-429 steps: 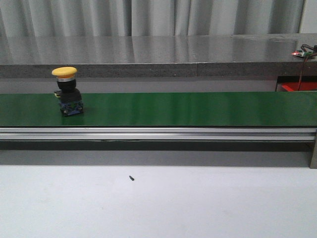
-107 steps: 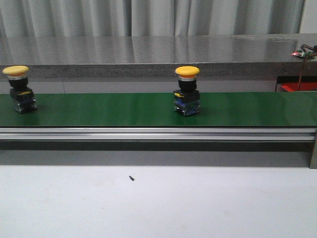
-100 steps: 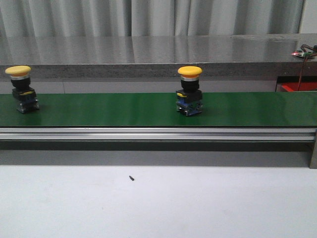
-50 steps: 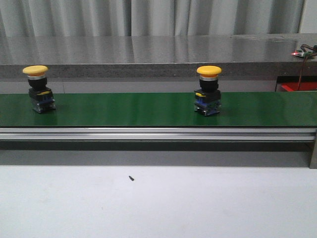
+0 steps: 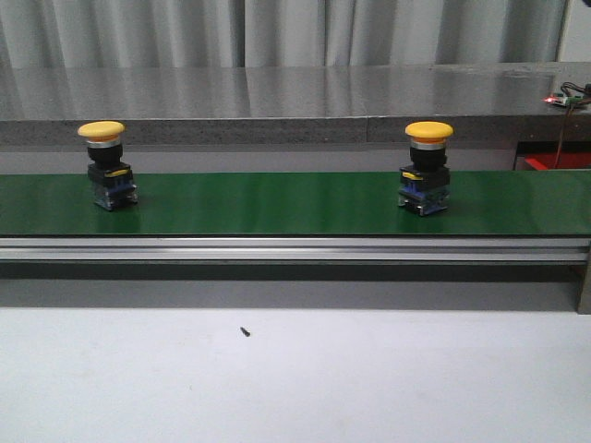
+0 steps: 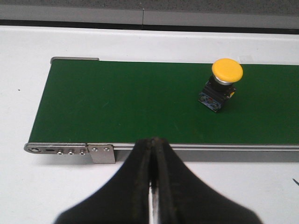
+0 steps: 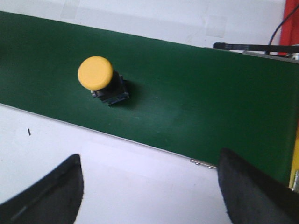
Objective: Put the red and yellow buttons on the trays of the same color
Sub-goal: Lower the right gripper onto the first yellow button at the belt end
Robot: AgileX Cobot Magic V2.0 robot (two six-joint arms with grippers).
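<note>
Two yellow mushroom-head push buttons ride upright on the long green conveyor belt [image 5: 277, 203].

One yellow button [image 5: 107, 178] stands toward the left end, the other yellow button [image 5: 425, 180] right of centre, well apart. The left black gripper [image 6: 152, 154] is pressed closed on nothing; the right black gripper [image 7: 149, 186] is spread wide.

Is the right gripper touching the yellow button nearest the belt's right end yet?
Apart. The right wrist view shows the right gripper open over the white table, its fingers well clear of the yellow button, which stands alone on the green belt.
</note>
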